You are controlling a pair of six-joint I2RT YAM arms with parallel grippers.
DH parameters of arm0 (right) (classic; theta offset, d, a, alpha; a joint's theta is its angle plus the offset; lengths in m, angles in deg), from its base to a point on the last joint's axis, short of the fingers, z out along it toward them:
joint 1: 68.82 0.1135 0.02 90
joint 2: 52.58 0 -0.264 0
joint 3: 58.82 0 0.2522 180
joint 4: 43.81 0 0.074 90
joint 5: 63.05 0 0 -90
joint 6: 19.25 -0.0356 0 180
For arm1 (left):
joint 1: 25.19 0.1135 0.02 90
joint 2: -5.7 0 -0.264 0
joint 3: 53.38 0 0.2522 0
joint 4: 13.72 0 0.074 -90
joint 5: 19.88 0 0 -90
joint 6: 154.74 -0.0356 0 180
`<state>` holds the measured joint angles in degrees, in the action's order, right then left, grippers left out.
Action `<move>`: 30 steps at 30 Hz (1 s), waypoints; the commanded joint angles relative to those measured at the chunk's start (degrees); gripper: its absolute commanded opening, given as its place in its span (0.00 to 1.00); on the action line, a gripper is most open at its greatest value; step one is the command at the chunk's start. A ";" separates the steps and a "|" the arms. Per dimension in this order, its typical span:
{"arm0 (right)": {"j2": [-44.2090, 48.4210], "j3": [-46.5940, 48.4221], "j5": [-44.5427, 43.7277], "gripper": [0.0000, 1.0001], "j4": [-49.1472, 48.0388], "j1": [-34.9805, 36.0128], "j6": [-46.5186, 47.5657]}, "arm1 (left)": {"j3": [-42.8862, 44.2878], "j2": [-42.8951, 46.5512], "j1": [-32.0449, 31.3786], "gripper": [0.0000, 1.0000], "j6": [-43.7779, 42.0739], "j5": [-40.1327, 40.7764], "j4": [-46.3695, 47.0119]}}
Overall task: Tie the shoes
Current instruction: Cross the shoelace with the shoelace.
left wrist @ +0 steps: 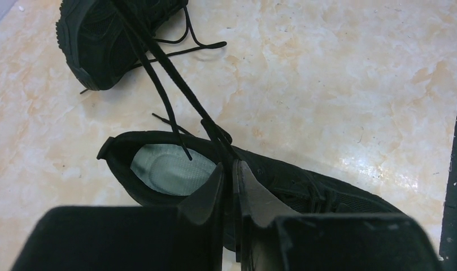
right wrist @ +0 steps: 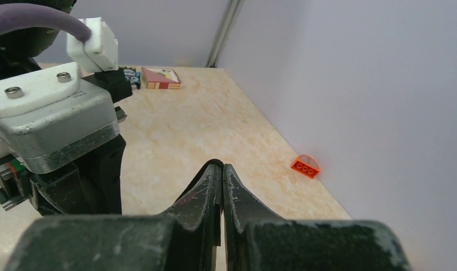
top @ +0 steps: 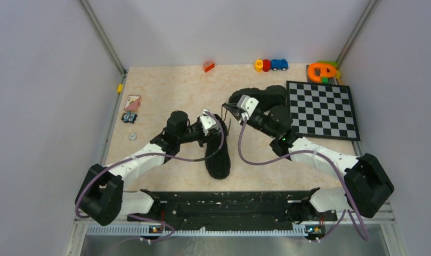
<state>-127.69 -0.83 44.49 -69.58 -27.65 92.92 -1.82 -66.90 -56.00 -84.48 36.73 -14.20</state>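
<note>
Near shoe [top: 218,157] on counter [left wrist: 339,73], under left gripper [left wrist: 229,169]; second shoe [top: 261,95] behind. Laces [left wrist: 169,76] look thin, limp, slippery, so pinch near tips. Left jaws a slit apart around a lace, hold unclear. Right gripper [right wrist: 222,172] closed.

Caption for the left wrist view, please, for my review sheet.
Left gripper, fingers barely apart, at black laces stretched from the near shoe; second shoe lies beyond on the table.

place: robot lab test cell | evidence: bare pale enclosure walls [top: 37,80], aluminium corner posts [top: 103,37], scattered toy props [top: 266,65]
</note>
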 commanded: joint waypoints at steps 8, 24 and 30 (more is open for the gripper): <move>-1.21 3.63 15.46 0.00 -4.78 -7.15 -21.46 | -1.55 3.08 -0.21 0.00 -0.73 3.23 2.79; -7.50 6.46 20.57 0.00 -15.33 -7.96 -30.44 | -4.26 4.11 -0.21 0.00 -1.13 2.79 6.40; -10.40 9.52 24.88 0.00 -17.66 -8.03 -31.16 | -5.04 4.65 -0.25 0.00 -1.66 2.00 6.30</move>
<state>-136.82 4.20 65.61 -81.03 -35.02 62.23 -6.65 -63.77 -56.00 -85.12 39.73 -10.79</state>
